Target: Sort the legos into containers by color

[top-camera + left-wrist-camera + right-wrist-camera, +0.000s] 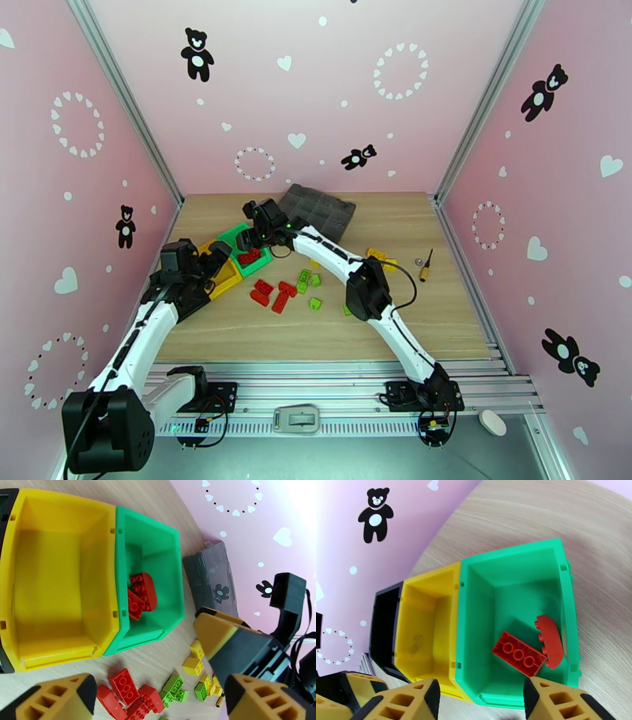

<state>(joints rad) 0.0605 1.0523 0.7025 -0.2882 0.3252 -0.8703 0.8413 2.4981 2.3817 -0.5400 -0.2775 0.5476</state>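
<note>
Now hovering over the green bin point(509, 551) with the right gripper point(480, 695), jaws spread, nothing held. Lying loose inside on its floor: two red bricks point(519, 658). Poised close by with the left gripper point(158, 687), likewise spread and empty, near the yellow bin point(63, 499) and black bin point(383, 630) (all three touching in a row). Left to sort: red legos point(272, 294), green legos point(308, 280) and yellow legos point(378, 255), scattered close together on the table point(332, 339). Likely to clip gripper against gripper when reaching, being so near. Easy to pinch two neighbouring pieces at once, or to shove the row of bins on descent. Risky, too, to muddle colours with red sitting in green.
</note>
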